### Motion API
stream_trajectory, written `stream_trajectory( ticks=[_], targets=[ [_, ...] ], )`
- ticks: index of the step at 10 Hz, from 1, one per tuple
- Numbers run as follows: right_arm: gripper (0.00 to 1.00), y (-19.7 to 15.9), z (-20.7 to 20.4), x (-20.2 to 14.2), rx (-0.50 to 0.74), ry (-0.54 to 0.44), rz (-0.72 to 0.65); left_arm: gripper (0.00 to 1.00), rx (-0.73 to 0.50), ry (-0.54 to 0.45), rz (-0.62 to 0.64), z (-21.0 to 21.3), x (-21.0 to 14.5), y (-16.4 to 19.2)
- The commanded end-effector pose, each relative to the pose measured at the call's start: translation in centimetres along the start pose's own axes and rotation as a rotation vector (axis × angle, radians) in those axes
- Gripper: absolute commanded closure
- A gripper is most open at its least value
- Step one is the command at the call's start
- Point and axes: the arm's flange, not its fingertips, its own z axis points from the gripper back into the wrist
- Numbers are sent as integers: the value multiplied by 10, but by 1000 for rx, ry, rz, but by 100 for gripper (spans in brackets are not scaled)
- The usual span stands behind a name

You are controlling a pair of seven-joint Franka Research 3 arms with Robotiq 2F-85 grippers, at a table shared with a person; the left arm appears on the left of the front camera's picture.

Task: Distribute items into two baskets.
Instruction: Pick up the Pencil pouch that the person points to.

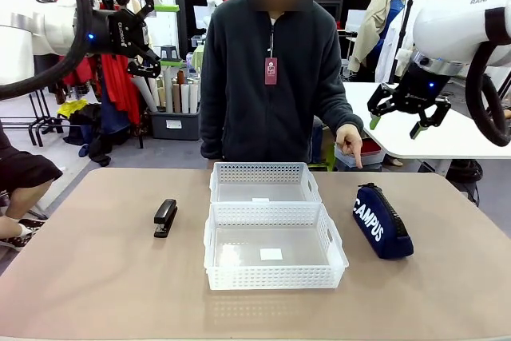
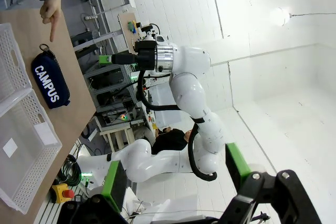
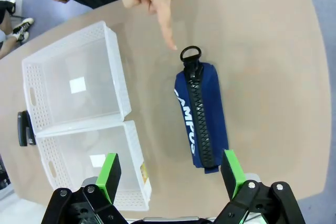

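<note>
left gripper [image 1: 156, 36], right gripper [image 1: 395, 124] aloft, jaws spread wide, empty. person's hand [image 1: 349, 137] points at navy blue soft zip pouch [image 1: 382, 225] beside white lattice plastic trays [image 1: 271, 279].

White glossy shells noted on left arm [image 1: 44, 20] and right arm [image 1: 455, 25]. A thick black cable [image 1: 473, 97] is looped beside each wrist. Left gripper [image 1: 158, 37] and right gripper [image 1: 395, 125] are black with green pads [image 1: 166, 7]; a blue light [image 1: 431, 84] is lit on each. Person [image 1: 239, 109]: dark zipped fleece [image 1: 303, 53] worn, maroon tag [image 1: 271, 70] hung at the zip.
</note>
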Motion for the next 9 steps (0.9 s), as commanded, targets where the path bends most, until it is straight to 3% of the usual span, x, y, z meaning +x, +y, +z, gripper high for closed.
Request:
stream_trajectory(
  ticks=[1,4,9],
  targets=[
    [0,-4,-20,-1,-61,82,57,0,-1,0,-4,1,0,-1],
    [0,-12,-64,-12,-173,189,121,0,-1,0,-4,1,0,-1],
    [0,-5,-129,-16,-204,326,228,0,-1,0,-4,1,0,-1]
  ],
)
